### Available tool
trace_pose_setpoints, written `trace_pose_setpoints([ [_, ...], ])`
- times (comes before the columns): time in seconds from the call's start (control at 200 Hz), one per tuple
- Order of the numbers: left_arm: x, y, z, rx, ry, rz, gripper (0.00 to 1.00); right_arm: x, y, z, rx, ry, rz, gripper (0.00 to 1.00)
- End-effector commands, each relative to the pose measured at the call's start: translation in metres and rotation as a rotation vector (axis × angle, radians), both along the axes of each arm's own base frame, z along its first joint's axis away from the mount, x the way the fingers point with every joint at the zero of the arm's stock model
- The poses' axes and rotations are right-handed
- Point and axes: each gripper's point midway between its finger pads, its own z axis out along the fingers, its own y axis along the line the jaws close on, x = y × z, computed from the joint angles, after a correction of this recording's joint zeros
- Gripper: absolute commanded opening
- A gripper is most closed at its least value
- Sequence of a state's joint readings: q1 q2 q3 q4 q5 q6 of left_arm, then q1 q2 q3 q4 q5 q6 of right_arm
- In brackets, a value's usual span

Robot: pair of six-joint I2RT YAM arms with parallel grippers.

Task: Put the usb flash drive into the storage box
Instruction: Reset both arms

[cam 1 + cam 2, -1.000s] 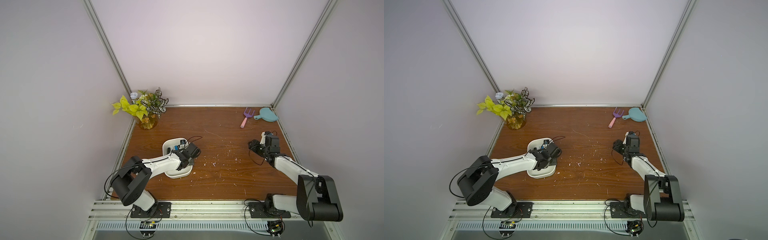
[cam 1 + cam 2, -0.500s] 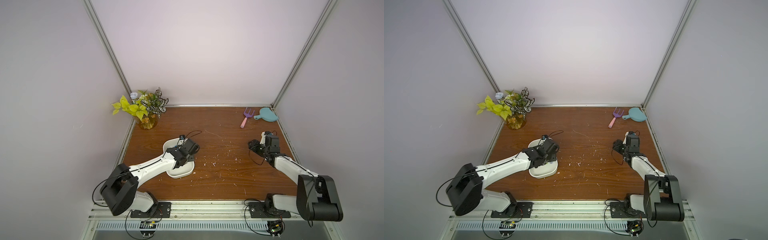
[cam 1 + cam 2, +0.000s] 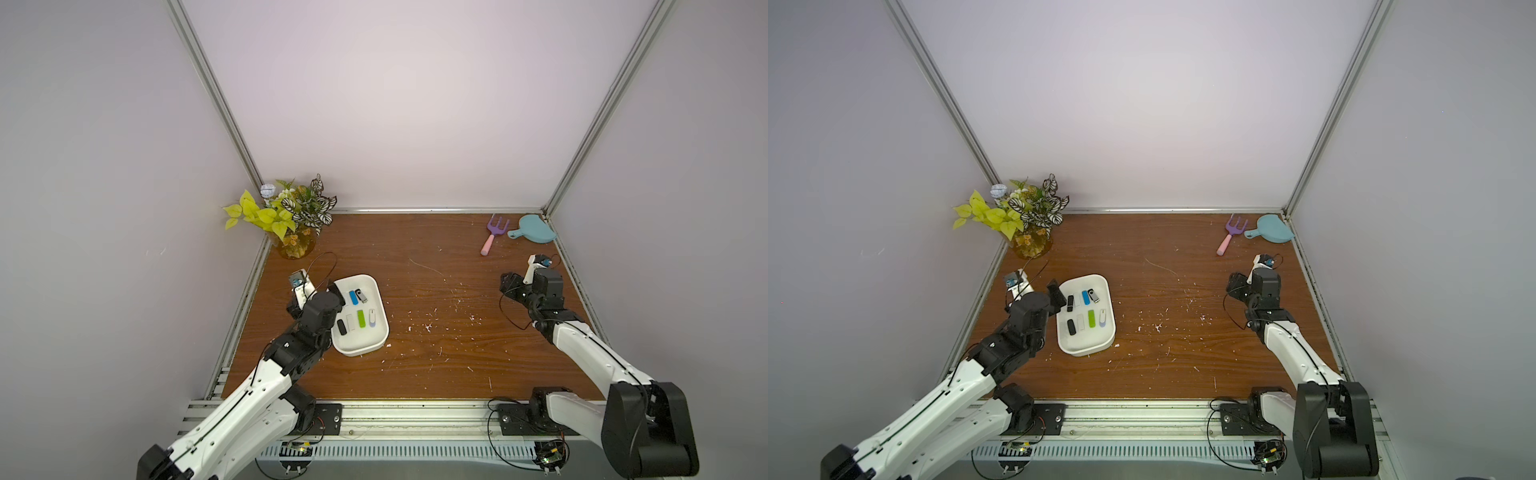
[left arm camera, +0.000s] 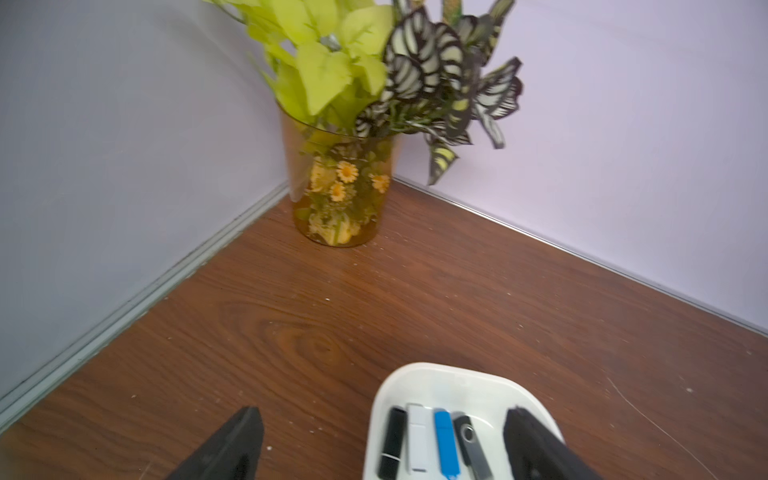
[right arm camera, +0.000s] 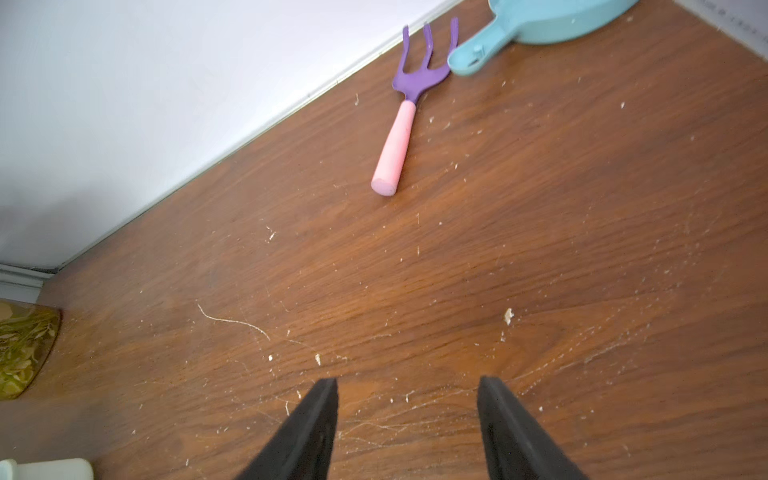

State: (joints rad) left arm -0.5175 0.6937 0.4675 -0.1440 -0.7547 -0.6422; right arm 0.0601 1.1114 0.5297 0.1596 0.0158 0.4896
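Beside storage box (image 3: 376, 336), fingers (image 4: 232, 444) newly apart

Two arms, same build: white link shells with black joint housings. Left arm (image 3: 266, 386) and right arm (image 3: 590, 353) each sit on a black base plate bolted to the silver aluminium rail (image 3: 415, 419) at the near edge. Thin black cables loop off the wrists and bases. Each wrist carries a small white camera mount with a blue part on top. Gripper fingers (image 5: 307, 432) are matte black, tapering wedges.
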Motion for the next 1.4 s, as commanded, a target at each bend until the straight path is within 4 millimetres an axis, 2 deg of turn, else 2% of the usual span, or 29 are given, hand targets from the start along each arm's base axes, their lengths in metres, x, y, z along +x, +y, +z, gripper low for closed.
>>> trace_pose_setpoints([
  [0.0,-0.004,0.035,0.010,0.060,-0.154,0.136,0.93,-0.005,-0.019,0.016,-0.155,-0.093,-0.065,0.63],
  [0.08,-0.009,0.051,0.000,0.122,-0.170,0.192,0.96,-0.012,-0.024,0.025,-0.228,-0.157,-0.084,0.69],
  [0.165,-0.008,0.067,-0.014,0.173,-0.126,0.245,0.98,-0.018,-0.026,0.029,-0.288,-0.220,-0.094,0.83],
  [0.33,-0.007,0.083,-0.032,0.274,-0.126,0.294,0.98,-0.024,-0.020,0.027,-0.428,-0.289,-0.075,0.87],
  [0.45,-0.010,0.072,-0.040,0.360,-0.182,0.185,0.98,-0.032,-0.023,0.026,-0.490,-0.372,-0.090,0.87],
  [0.575,0.008,0.049,-0.046,0.421,-0.142,0.030,1.00,-0.032,-0.028,0.027,-0.526,-0.386,-0.110,0.87],
  [0.781,0.018,0.050,-0.043,0.429,-0.168,0.008,1.00,-0.035,-0.033,0.020,-0.520,-0.430,-0.152,0.87],
  [0.846,0.026,0.046,-0.043,0.436,-0.167,-0.027,1.00,-0.032,-0.033,0.014,-0.521,-0.419,-0.157,0.87],
  [0.971,0.035,0.038,-0.038,0.468,-0.210,-0.070,1.00,-0.025,-0.031,0.018,-0.529,-0.454,-0.154,0.86],
  [1.076,0.042,0.040,-0.035,0.472,-0.235,-0.062,1.00,-0.019,-0.029,0.019,-0.562,-0.460,-0.140,0.86],
  [1.156,0.055,0.037,-0.042,0.439,-0.198,-0.107,1.00,-0.011,-0.026,0.013,-0.572,-0.458,-0.110,0.87],
  [1.201,0.058,0.034,-0.041,0.384,-0.231,-0.158,1.00,-0.005,-0.026,0.008,-0.571,-0.445,-0.107,0.86],
  [1.231,0.059,0.033,-0.045,0.369,-0.246,-0.193,0.99,-0.001,-0.027,0.003,-0.570,-0.434,-0.107,0.86],
  [1.281,0.057,0.041,-0.045,0.366,-0.279,-0.140,0.99,-0.003,-0.031,-0.002,-0.555,-0.435,-0.126,0.86],
  [1.396,0.056,0.027,-0.052,0.393,-0.293,-0.223,0.97,-0.003,-0.032,-0.002,-0.553,-0.451,-0.129,0.86],
])
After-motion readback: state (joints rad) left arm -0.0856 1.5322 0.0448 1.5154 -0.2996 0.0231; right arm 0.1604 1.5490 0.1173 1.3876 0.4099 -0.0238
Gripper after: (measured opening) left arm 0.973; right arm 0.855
